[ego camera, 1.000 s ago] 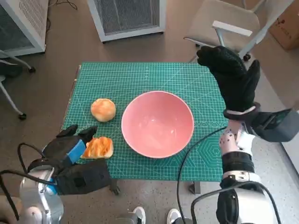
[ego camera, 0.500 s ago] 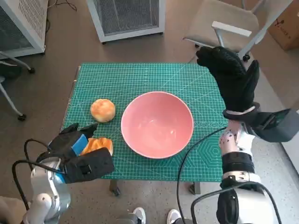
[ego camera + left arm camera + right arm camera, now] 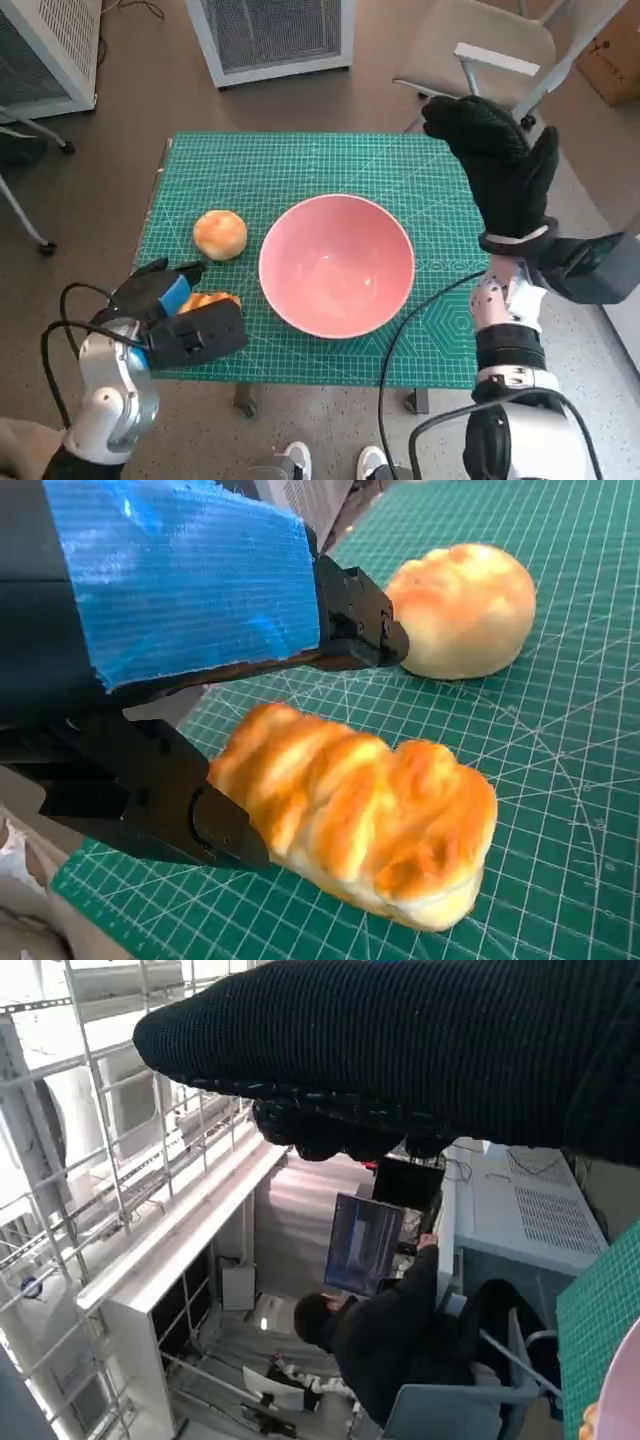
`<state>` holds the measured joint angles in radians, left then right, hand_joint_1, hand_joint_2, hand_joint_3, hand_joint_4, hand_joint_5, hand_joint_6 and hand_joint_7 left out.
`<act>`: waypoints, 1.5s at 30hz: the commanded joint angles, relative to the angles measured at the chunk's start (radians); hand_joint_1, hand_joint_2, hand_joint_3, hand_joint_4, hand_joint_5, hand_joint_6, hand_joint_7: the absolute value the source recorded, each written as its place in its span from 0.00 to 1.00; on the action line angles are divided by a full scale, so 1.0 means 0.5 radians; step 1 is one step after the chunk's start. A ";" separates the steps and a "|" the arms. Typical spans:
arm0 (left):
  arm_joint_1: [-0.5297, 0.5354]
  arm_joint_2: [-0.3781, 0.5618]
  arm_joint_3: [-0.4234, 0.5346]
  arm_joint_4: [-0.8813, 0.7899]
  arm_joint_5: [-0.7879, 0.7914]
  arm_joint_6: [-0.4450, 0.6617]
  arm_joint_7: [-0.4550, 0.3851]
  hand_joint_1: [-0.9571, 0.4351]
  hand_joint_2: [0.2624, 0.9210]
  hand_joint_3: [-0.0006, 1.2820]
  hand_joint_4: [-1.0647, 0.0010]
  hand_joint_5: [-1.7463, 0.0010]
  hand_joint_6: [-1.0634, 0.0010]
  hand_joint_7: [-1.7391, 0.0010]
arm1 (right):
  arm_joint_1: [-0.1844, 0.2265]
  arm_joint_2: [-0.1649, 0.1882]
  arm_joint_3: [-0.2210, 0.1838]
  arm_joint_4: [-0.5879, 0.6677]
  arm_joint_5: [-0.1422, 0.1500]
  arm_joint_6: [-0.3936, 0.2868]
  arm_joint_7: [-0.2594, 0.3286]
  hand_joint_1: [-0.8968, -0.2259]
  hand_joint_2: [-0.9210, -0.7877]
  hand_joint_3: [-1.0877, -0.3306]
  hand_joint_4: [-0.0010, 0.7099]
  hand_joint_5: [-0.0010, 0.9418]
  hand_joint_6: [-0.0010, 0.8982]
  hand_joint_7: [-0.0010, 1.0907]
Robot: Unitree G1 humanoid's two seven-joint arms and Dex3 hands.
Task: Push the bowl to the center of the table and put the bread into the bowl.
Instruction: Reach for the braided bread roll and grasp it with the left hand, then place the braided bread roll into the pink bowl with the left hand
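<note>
The left hand covers most of the ridged bread in the head view so only its top edge peeks out at lower left, and the right wrist view crops the pink bowl to a corner sliver.

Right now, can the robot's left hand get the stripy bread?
Probably yes. The left hand is right at the stripy bread, with its fingers on either side, and nothing is in the way.
</note>
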<state>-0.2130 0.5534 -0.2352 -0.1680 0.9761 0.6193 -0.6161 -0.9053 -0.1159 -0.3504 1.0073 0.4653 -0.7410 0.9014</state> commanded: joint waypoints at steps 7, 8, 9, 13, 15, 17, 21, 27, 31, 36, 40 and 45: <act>-0.156 -0.021 -0.111 0.239 0.006 -0.040 0.042 0.76 0.81 0.02 0.73 0.97 0.59 0.98 | 0.061 -0.012 0.011 -0.012 -0.018 0.018 -0.006 0.43 0.00 0.64 0.19 0.00 0.29 0.07; -0.163 -0.018 -0.117 0.252 0.005 -0.043 0.044 0.76 0.81 0.02 0.72 0.97 0.59 0.98 | 0.062 -0.013 0.011 -0.013 -0.016 0.021 -0.005 0.43 0.00 0.64 0.19 0.00 0.29 0.07; -0.172 -0.014 -0.128 0.272 0.007 -0.050 0.043 0.76 0.81 0.02 0.70 0.97 0.58 0.98 | 0.063 -0.014 0.010 -0.017 -0.013 0.025 -0.002 0.43 0.00 0.64 0.19 0.00 0.29 0.07; -0.192 0.011 -0.169 0.342 0.012 -0.100 0.052 0.91 0.76 0.23 0.44 0.44 0.46 0.98 | 0.071 -0.018 0.010 -0.038 -0.006 0.033 0.005 0.43 0.00 0.64 0.19 0.00 0.29 0.08; -0.195 0.013 -0.172 0.351 0.010 -0.105 0.057 0.94 0.66 0.36 0.41 0.33 0.43 0.99 | 0.073 -0.018 0.011 -0.042 -0.006 0.035 0.004 0.43 0.00 0.64 0.19 0.00 0.29 0.08; -0.194 0.020 -0.182 0.367 0.014 -0.119 0.069 0.96 0.58 0.45 0.40 0.26 0.41 0.99 | 0.078 -0.018 0.011 -0.053 -0.005 0.038 0.006 0.43 0.00 0.64 0.19 0.00 0.29 0.08; -0.199 0.023 -0.192 0.387 0.013 -0.124 0.074 0.98 0.46 0.63 0.44 0.15 0.36 0.80 | 0.083 -0.021 0.011 -0.061 -0.004 0.041 0.010 0.44 0.00 0.64 0.19 0.00 0.29 0.08; -0.203 0.022 -0.203 0.417 0.007 -0.137 0.095 0.75 0.55 0.53 0.46 0.20 0.46 0.31 | 0.084 -0.024 0.010 -0.065 0.001 0.046 0.017 0.43 0.00 0.63 0.19 0.00 0.29 0.08; -0.197 0.036 -0.221 0.412 0.021 -0.155 0.101 0.70 0.73 0.38 0.48 0.22 0.49 0.25 | 0.084 -0.022 0.011 -0.067 0.006 0.057 0.026 0.43 0.00 0.63 0.19 0.00 0.29 0.08; -0.173 0.045 -0.214 0.371 0.009 -0.165 0.115 0.69 0.86 0.27 0.48 0.18 0.50 0.32 | 0.087 -0.027 0.013 -0.073 0.003 0.059 0.033 0.43 0.00 0.63 0.19 0.00 0.28 0.09; -0.153 0.040 -0.207 0.300 0.027 -0.113 0.068 0.69 0.93 0.23 0.52 0.19 0.53 0.27 | 0.089 -0.032 0.014 -0.083 -0.001 0.070 0.030 0.43 0.00 0.63 0.19 0.00 0.28 0.09; -0.117 0.061 -0.188 0.174 0.038 -0.069 0.013 0.69 0.97 0.22 0.57 0.11 0.53 0.33 | 0.089 -0.034 0.012 -0.086 0.001 0.080 0.024 0.43 0.00 0.64 0.19 0.00 0.28 0.09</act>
<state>-0.2958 0.5694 -0.3342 -0.0379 0.9844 0.5743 -0.5895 -0.8845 -0.1248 -0.3463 0.9624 0.4676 -0.7173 0.9106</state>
